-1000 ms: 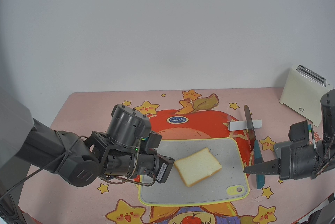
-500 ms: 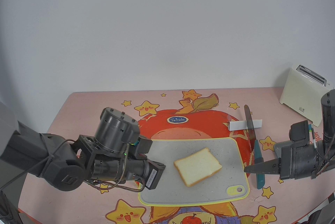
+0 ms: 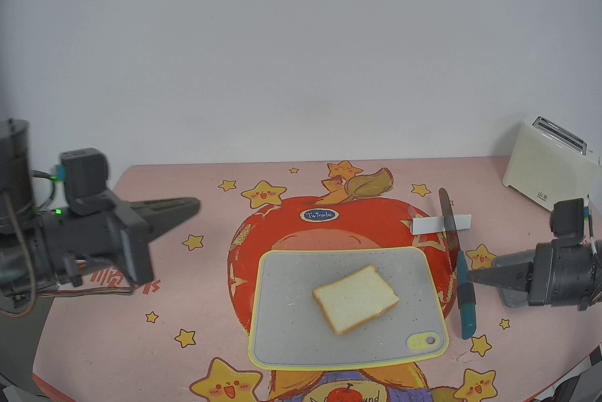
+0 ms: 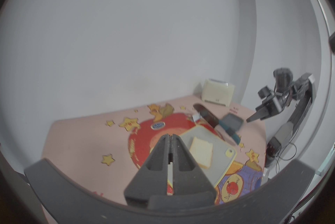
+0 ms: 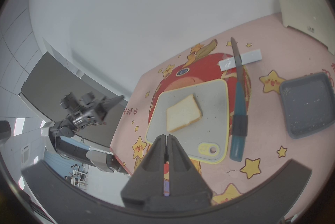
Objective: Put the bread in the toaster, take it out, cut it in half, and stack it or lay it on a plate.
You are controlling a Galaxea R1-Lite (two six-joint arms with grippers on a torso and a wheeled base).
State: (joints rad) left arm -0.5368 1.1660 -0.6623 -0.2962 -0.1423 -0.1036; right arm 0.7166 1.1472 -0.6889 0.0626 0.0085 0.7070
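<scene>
Pink tabletop [image 3: 207,271] with a big cartoon apple and yellow stars printed all over it, that's what everything sits on. Roughly in the middle is a grey rectangular cutting board with a yellow rim [image 3: 295,322], and the slice of white bread [image 3: 355,299] lies flat on it, a bit toward the board's right half and turned at a slight angle. It's one whole slice, no cut in it.

Just beside the board's right edge lies a knife with a teal handle and a dark blade [image 3: 465,318]. Handle points at the near edge, blade points away, and the blade crosses over a little white strip [image 3: 429,224] that looks like paper or tape. Off in the far right corner stands a cream-coloured toaster [image 3: 549,171], slots up, well apart from the bread.

Left gripper [image 3: 194,206] hangs over the left side of the table, well away from the board. Its fingers are pressed together with nothing between them, which is really clear from its own wrist camera [image 4: 171,135].

Right gripper [image 3: 471,276] sits at the right side with its tip aimed at the knife handle and close to it. Fingers squeezed together there too, nothing held. It hovers above a shallow grey square tray [image 5: 307,104] that lies on the table just right of the knife.
</scene>
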